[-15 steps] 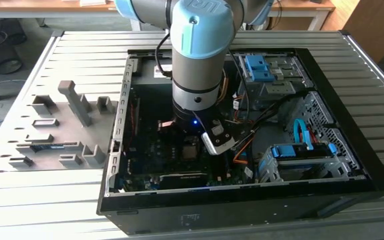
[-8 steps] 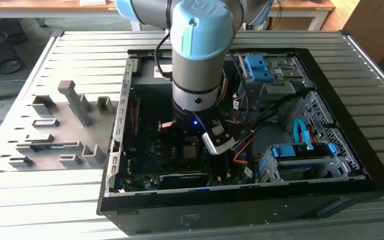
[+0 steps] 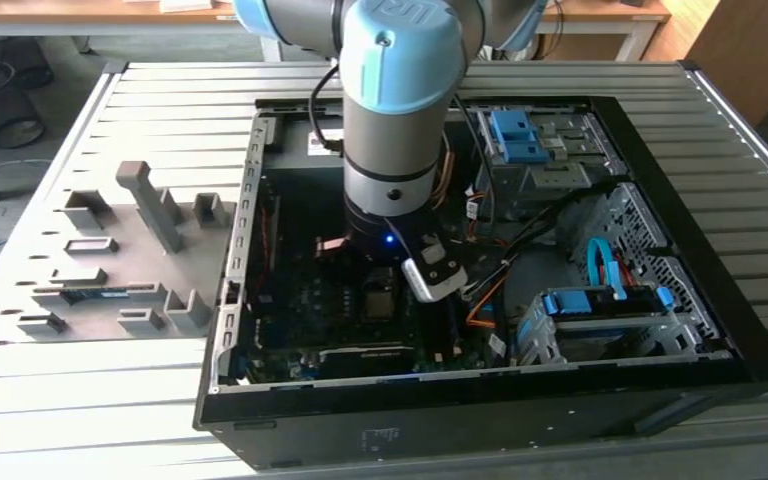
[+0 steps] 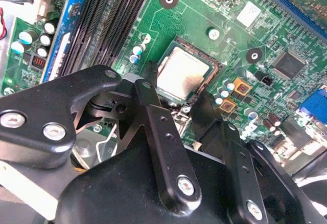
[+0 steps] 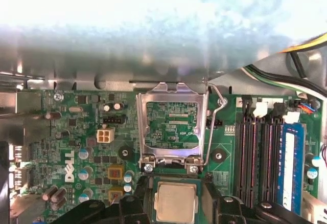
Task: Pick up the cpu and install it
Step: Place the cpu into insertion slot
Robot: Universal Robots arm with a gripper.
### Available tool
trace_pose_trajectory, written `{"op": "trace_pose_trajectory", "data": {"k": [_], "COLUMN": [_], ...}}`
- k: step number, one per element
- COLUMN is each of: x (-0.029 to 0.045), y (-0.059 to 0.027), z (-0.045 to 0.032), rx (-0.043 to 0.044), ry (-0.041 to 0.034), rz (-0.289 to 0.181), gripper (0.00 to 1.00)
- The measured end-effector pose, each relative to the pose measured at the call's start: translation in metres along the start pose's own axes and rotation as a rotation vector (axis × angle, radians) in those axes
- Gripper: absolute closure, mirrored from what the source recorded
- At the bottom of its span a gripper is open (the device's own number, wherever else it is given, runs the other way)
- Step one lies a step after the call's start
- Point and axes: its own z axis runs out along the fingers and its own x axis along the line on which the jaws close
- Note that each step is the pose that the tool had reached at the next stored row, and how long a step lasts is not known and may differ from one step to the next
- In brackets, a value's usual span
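Cpu [image 5: 176,202] sits in socket [image 4: 213,60] on mobo [image 5: 76,132], pincer [image 4: 178,88] straddling it; can't tell if pinching. In exterior view, fixture blocks [image 3: 131,250] at 9 o'clock of case [image 3: 491,420].

This looks like a robotics lab or workshop: a slatted metal desk [image 3: 117,400] carries an opened computer case [image 3: 491,420] and grey fixture blocks [image 3: 157,205] beneath a robot arm [image 3: 391,110], wooden tables [image 3: 598,15] behind.

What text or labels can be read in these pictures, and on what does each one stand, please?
DELL on the motherboard, UR on the robot arm's blue cap.
Other white lettering on the motherboard: mostly too small to tell.
White sticker on that board: print too small.
cpu lid: no print readable.
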Motion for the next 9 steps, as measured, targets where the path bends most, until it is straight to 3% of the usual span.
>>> {"op": "trace_pose_trajectory", "data": {"k": [9], "x": [0.0037], "y": [0.0001], "z": [0.0011], "rx": [0.0001], "ry": [-0.0001], "rz": [0.0], "gripper": [0.47]}}
